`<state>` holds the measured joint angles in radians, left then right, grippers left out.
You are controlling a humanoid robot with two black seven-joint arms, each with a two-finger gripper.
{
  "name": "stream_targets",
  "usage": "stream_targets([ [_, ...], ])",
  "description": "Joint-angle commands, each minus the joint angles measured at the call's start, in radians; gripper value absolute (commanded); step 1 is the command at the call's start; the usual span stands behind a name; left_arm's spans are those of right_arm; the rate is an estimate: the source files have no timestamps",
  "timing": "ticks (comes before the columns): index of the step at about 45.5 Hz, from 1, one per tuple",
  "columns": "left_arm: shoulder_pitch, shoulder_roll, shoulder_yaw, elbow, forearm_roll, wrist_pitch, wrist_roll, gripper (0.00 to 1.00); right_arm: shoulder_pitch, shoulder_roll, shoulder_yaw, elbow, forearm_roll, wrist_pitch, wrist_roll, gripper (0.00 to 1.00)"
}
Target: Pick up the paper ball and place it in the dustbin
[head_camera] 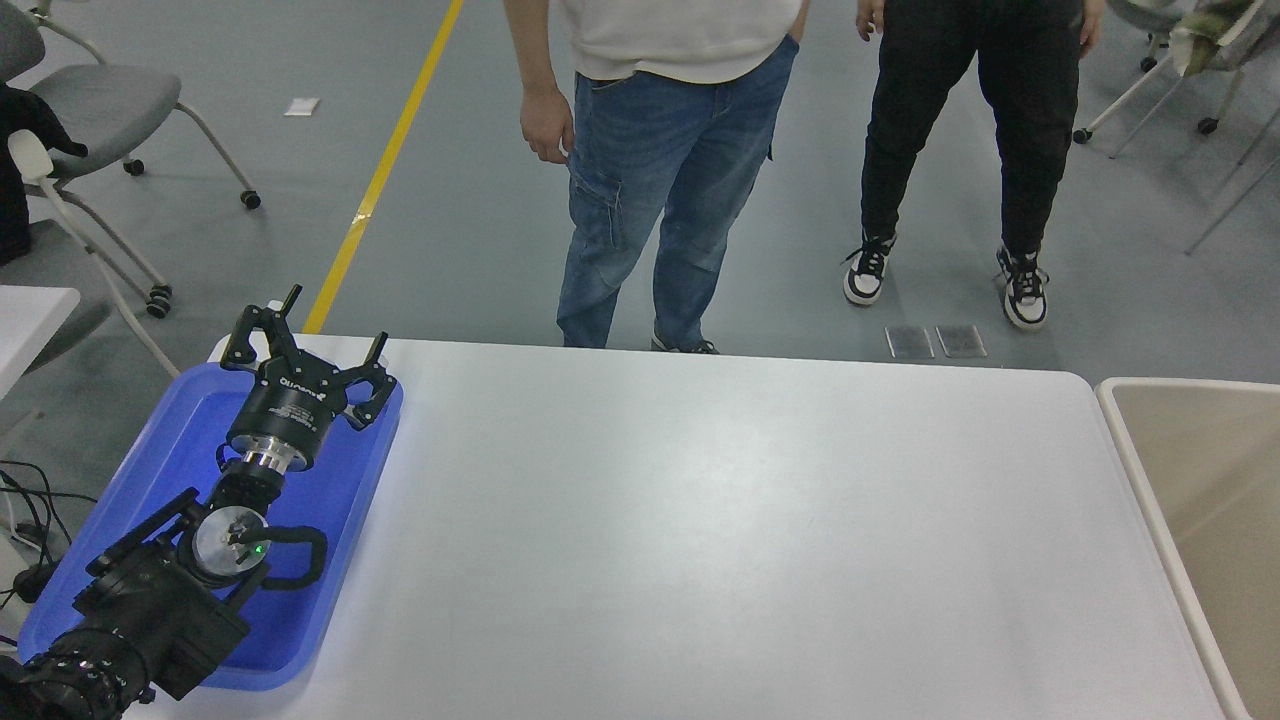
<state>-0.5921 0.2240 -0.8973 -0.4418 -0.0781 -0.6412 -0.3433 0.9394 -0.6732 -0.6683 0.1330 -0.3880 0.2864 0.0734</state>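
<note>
The beige dustbin (1118, 430) stands at the right edge of the white table (720, 520), only its left rim and part of its inner wall showing. The paper ball is out of view. My right arm and its gripper are out of view past the picture's right edge. My left gripper (300, 340) is parked at the lower left over a blue tray (160, 450), its fingers spread open and empty.
Two people stand at the table's far side, one in blue jeans (650, 190), one in black trousers (950, 130). Wheeled chairs (100, 110) stand at the far left. Cables (25, 500) hang at the left edge.
</note>
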Motion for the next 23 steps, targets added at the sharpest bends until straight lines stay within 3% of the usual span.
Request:
stream_targets([
  [1, 0.000, 0.000, 0.000, 0.000, 0.000, 0.000, 0.001, 1.00, -0.151, 0.064, 0.004, -0.053, 0.107, -0.122, -0.021, 0.00],
  [9, 0.000, 0.000, 0.001, 0.000, 0.000, 0.000, 0.000, 1.00, -0.224, 0.112, 0.006, -0.079, 0.167, -0.173, -0.029, 0.00],
  [15, 0.000, 0.000, 0.000, 0.000, 0.000, 0.000, 0.001, 1.00, -0.255, 0.129, 0.027, -0.079, 0.169, -0.223, -0.056, 0.00],
  [23, 0.000, 0.000, 0.000, 0.000, 0.000, 0.000, 0.000, 1.00, -0.260, 0.129, 0.046, -0.079, 0.170, -0.230, -0.061, 0.00],
])
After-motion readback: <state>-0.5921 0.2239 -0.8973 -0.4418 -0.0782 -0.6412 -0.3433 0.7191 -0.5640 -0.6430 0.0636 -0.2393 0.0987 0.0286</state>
